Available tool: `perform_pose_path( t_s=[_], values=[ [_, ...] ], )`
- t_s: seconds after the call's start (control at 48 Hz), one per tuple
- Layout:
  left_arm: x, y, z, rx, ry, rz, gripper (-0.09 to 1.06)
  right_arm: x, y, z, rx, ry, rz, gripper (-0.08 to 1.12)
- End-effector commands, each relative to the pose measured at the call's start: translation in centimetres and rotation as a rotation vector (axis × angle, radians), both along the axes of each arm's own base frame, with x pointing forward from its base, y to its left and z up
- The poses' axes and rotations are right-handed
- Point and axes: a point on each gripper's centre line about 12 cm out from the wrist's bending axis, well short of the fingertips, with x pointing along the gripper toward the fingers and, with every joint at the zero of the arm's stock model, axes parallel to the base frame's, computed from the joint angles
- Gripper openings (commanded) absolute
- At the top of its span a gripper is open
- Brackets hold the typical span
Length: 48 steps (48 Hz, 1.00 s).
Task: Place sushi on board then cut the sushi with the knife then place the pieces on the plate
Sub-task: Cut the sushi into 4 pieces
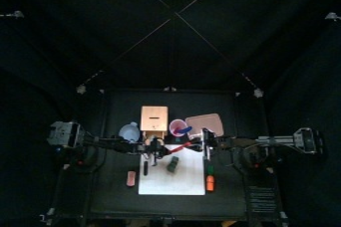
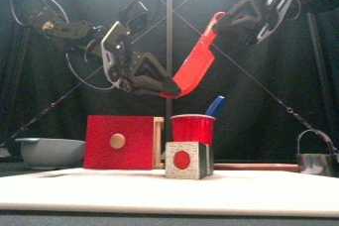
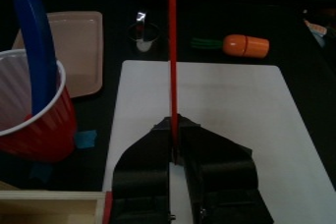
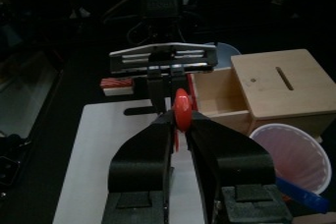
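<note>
From above, both arms meet over the white board, which lies at the table's front. The pink tray sits behind it, toward the right.

From the front, the sushi roll stands on the board, end-on and uncut, just before the red cup that holds the blue knife. High above them the red knife hangs slanted between the two arms. The left gripper is at its lower end and the right gripper at its upper end.

In the left wrist view the jaws are clenched on the knife, which shows as a thin edge-on line running out over the board.

In the right wrist view those jaws also pinch the knife, facing the other gripper, with the wooden box beside them.

The sushi is placed, so I judge this to be a hand-over of the knife ahead of the cut. Next, one gripper should let go. The other must turn the blade edge-down, line it up across the roll and press straight down.
</note>
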Motion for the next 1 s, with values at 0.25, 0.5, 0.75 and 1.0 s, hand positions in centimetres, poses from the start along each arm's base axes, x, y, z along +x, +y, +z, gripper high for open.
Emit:
perform_pose_path(
  t_s=[0.25,0.5,0.75,1.0],
  values=[
    [-1.0,0.1,2.8,-0.007,-0.034,0.003,0.39,-0.5,0.4,-0.8,0.021,0.015,0.008,0.55],
    [-2.9,0.7,4.2,-0.002,-0.019,0.009,0.39,-0.9,1.7,-2.2,0.049,0.069,0.034,0.55],
    [-4.0,1.2,5.4,0.022,-0.047,0.008,0.39,-0.6,2.8,-4.0,0.086,0.152,0.046,0.55],
    [-4.0,1.3,5.8,0.042,-0.057,-0.002,0.39,0.2,3.1,-5.7,0.133,0.254,0.013,0.55]
  ],
)
